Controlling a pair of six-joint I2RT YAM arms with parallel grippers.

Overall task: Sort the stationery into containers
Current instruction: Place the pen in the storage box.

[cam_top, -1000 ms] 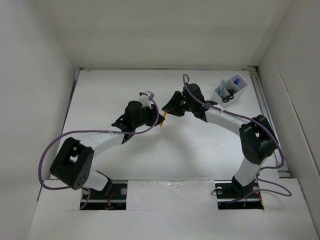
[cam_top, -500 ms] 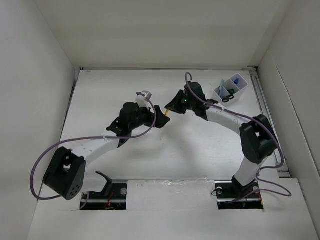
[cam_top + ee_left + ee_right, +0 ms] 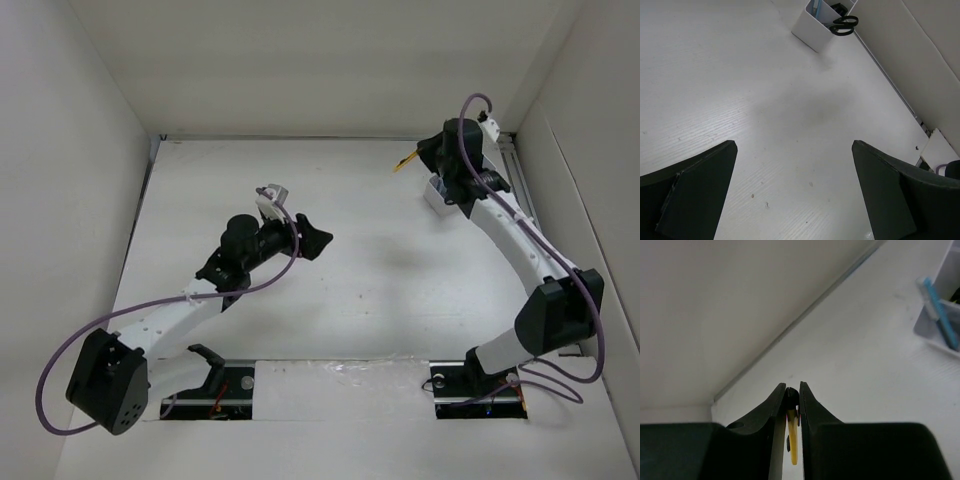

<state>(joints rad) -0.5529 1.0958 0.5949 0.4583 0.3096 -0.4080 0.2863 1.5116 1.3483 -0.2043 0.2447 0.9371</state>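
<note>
The right gripper (image 3: pixel 793 389) is pinched tight on the yellow pen (image 3: pixel 792 440). In the top view the pen's tip pokes out to the left. The gripper sits at the far right of the table (image 3: pixel 350 300), at the white box (image 3: pixel 812 32). Black scissors (image 3: pixel 842 25) and a blue item (image 3: pixel 940 307) stand in the box. The left gripper (image 3: pixel 794 147) is spread wide with nothing between its fingers. It is over the table's middle, well apart from the box.
</note>
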